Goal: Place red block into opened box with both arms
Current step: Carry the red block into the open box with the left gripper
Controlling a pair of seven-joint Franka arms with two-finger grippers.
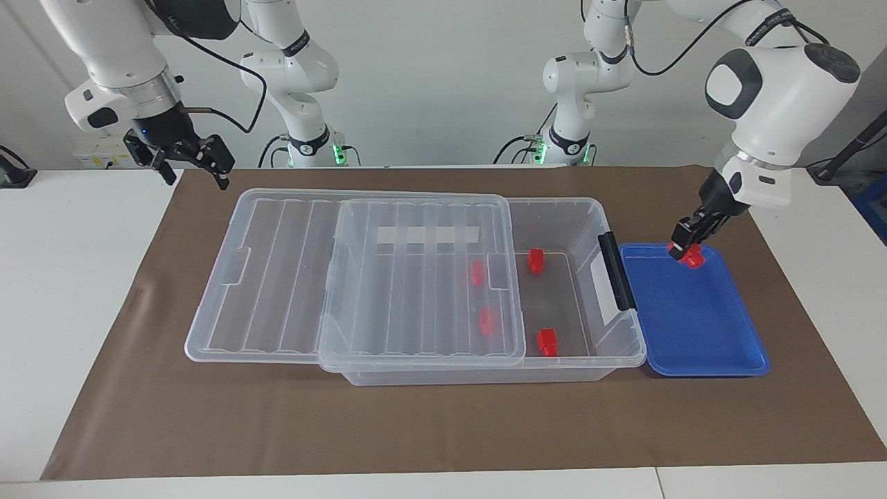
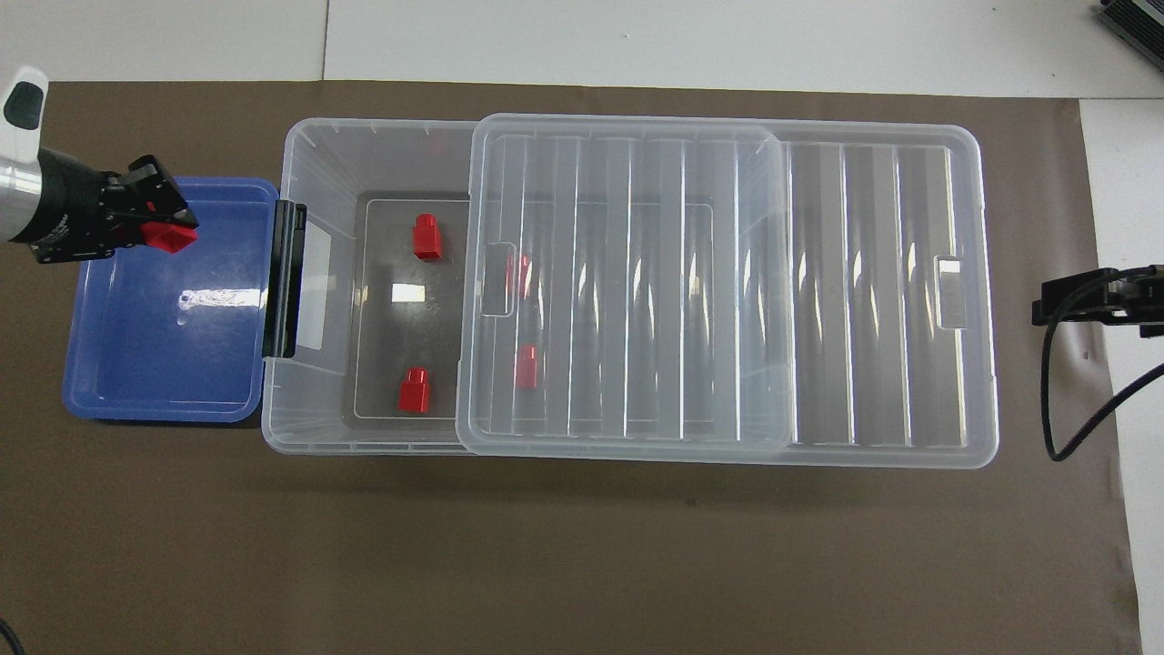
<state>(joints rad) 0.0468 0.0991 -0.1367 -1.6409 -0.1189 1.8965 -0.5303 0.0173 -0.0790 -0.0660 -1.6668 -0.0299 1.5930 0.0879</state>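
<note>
Left hand (image 1: 687, 247): pressed together on a red block (image 1: 692, 257), pinching it at the fingertips; raised in the air over the blue tray (image 1: 700, 333), above the tray's half farther from the robots; block clear of the tray floor, hanging tilted below the black fingers (image 2: 136, 207). Right hand (image 1: 186, 156): spread wide, holding nothing, touching nothing; waiting in the air over the brown mat (image 1: 443, 430) at the right arm's end of the tabletop (image 1: 69, 277), off the lid's outer end. Held red block: small, bright red, plastic, stepped in shape, upper part hidden between the fingers. Box (image 1: 589, 277): large, clear plastic, lying lengthwise across the mat; black clip handle (image 1: 615, 270) and white label strip (image 1: 601, 291) on the end wall toward the left arm, just beside the blue tray. Lid (image 1: 360, 277): clear, ribbed, slid toward the right arm's end, overhanging that end of the box and leaving the end toward the left arm uncovered. Four more red blocks inside the box, on its floor: two in the uncovered part, one nearer the robots (image 1: 536, 260) and one farther (image 1: 547, 342); two under the lid's edge, seen through the clear plastic (image 1: 477, 272) (image 1: 485, 321). Blue tray: shallow, rectangular, on the mat at the left arm's end, touching or just short of the box's handle end.
</note>
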